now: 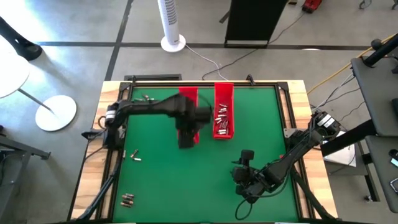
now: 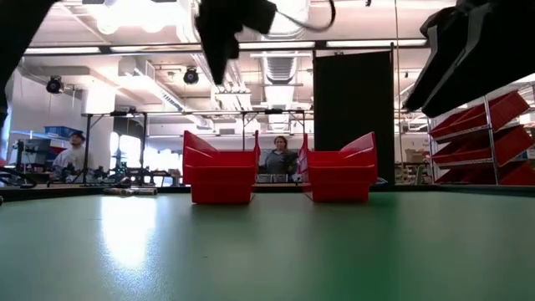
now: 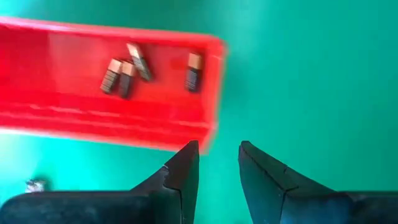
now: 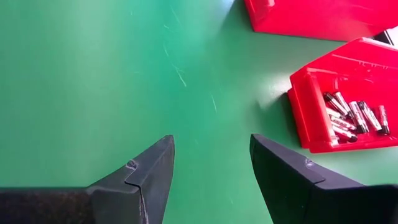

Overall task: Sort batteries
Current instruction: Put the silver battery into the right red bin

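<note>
Left pincer [image 3: 217, 163] hangs over the near end of the left red tray [image 3: 74, 112], fingers slightly apart, empty; four batteries [image 3: 127, 71] lie inside. Right pincer [image 4: 211, 162], fingers wide apart and empty, waits above the green desk [image 1: 161, 180].

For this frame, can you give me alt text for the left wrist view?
A red tray holding four small batteries lies on the green table. The left pincer hangs open and empty just past the tray's end.
</note>
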Tool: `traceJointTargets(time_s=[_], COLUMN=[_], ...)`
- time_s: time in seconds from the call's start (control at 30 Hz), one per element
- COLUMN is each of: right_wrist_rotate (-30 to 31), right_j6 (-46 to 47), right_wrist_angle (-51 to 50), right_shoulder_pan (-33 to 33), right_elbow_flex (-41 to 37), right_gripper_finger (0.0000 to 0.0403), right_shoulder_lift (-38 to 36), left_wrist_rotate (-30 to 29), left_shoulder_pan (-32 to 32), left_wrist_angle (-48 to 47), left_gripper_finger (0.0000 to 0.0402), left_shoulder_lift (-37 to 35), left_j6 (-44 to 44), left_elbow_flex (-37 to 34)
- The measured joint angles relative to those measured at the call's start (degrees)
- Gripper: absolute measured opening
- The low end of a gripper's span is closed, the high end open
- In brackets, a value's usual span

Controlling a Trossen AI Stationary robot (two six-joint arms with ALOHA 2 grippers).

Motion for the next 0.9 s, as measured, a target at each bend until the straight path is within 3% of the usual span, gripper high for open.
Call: traceJointTargets(time_s=[0.2,0.47,0.67,0.77,0.9], right_wrist_rotate=[-0.1,-10.7,-10.6,-10.5,-10.6], right_j6=[-0.8,4.4,3.8,2.3,2.0], right_wrist_angle=[0.0,0.3,2.3,4.3,5.1], right_shoulder_pan=[0.0,0.3,1.7,1.7,1.6], right_elbow_flex=[2.3,9.0,10.4,10.4,10.3], right_gripper_finger=[0.0203,0.0203,0.0203,0.0203,0.0203], right_shoulder_lift=[0.0,0.0,0.0,0.0,0.0], left_wrist_rotate=[0.0,0.0,-3.1,-5.0,-5.2], left_shoulder_pan=[-12.8,-35.7,-52.3,-57.2,-60.9], left_wrist_angle=[-0.3,0.5,1.2,1.2,1.5], left_gripper_finger=[0.0094,0.0094,0.0094,0.0094,0.0094], left_shoulder_lift=[-3.4,-3.9,-2.6,-2.6,-2.5], left_j6=[-12.5,-42.1,-59.8,-69.6,-74.4], left_elbow_flex=[-3.2,-4.2,-4.5,-6.0,-9.9])
